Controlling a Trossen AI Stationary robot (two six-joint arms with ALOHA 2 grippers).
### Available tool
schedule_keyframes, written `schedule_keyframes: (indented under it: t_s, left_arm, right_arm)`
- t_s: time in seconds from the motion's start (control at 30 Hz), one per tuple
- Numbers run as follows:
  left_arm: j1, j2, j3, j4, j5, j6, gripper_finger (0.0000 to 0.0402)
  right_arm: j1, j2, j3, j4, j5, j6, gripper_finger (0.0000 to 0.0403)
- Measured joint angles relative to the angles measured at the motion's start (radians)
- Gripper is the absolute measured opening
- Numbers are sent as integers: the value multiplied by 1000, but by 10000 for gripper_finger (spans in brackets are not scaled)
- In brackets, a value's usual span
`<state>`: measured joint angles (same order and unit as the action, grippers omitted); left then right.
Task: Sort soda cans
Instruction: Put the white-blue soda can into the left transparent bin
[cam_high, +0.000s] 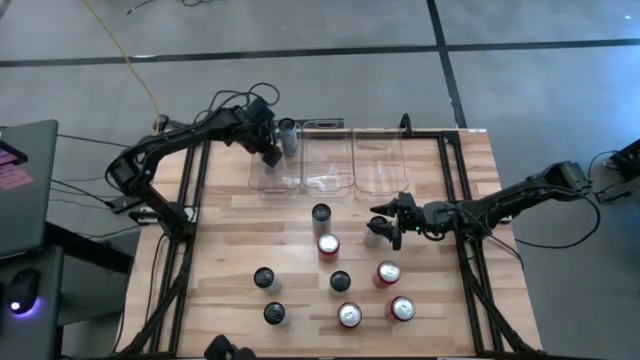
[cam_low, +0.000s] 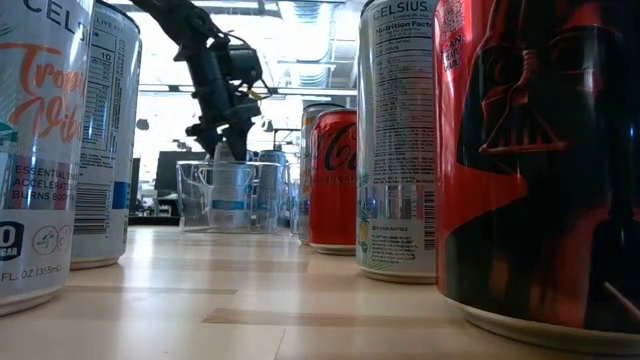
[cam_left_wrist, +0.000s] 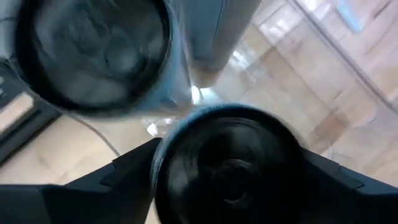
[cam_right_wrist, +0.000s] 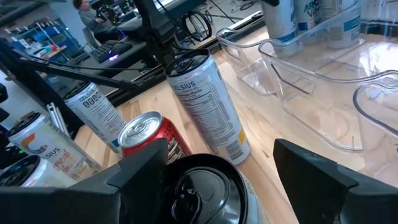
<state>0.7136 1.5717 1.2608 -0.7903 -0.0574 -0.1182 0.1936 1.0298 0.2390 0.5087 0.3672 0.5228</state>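
My left gripper points down over the far-left clear bin, right on a dark-topped silver soda can that stands upright on the bin's floor. Two more silver cans stand beside it in that bin. Near the table's middle, my right gripper comes level from the right and is open. Its fingers stand on either side of a dark-topped silver can; bare table shows between the can and one finger. Red cans and dark-topped cans stand loose on the near half.
Two more clear bins stand side by side to the right of the far-left bin, along the far edge. A tall silver can and a red can stand close beyond my right gripper. Black rails run along both table sides.
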Motion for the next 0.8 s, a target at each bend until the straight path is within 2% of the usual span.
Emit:
schedule_keyframes:
  t_s: [0.37, 0.53, 0.8]
  left_arm:
    - [1, -13, 0, 8, -4, 31, 320]
    - [2, -59, 0, -12, -48, 43, 321]
    - [2, -166, 0, -10, -65, 44, 322]
  right_arm:
    - [0, 0, 0, 0, 0, 0, 313]
    - [0, 0, 0, 0, 0, 0, 313]
    - [0, 0, 0, 0, 1, 0, 313]
